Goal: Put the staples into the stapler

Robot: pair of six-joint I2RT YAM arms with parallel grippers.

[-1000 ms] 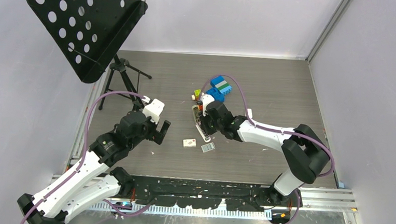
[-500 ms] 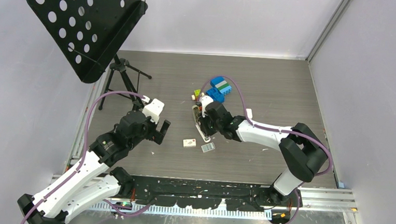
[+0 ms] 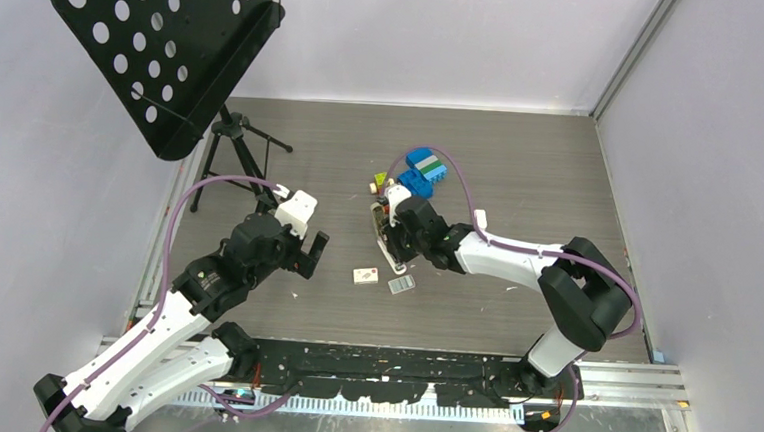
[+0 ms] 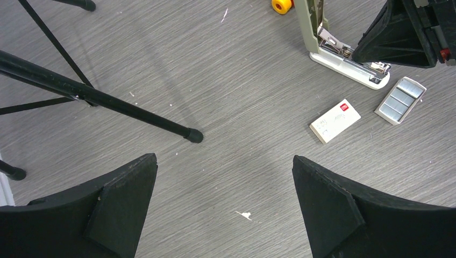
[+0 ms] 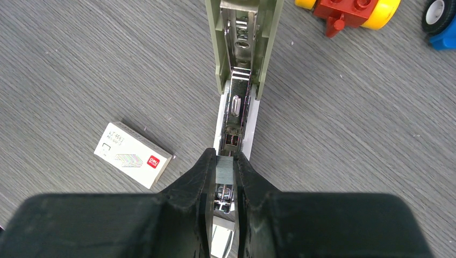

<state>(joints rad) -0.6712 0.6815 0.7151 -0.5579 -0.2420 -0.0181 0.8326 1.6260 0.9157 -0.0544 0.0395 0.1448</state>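
Clamped on the staples (image 5: 225, 171) with right end effector (image 5: 226, 160), jaws pressed to both sides of the grey strip. Held right over the stapler (image 5: 244, 48), above the near end of its metal channel; cannot tell whether touching it. Lying open on the table (image 5: 80, 64), that stapler: grey-green lid hinged away, white base underneath, spring and metal parts visible in the channel. Flat on the table just left of the base and apart from it, a small white box (image 5: 133, 155) with a red label. At far right, a red-and-yellow toy piece (image 5: 349, 11) and a blue toy piece (image 5: 443, 32) (both cut by the frame edge).

Spread wide and gripping nothing, left end effector (image 4: 223, 172), hovering over bare table well left of the stapler. In left wrist view: stapler and right end effector at top right, white box near them, an open tray of staple strips (image 4: 400, 99) just beside the stapler's near end and not touching, an orange toy bit (image 4: 281, 5) at top edge, a black tripod leg (image 4: 107, 105) crossing the left side.

From above: black perforated music stand (image 3: 158, 42) at far left, blue blocks (image 3: 421, 170) just beyond the stapler
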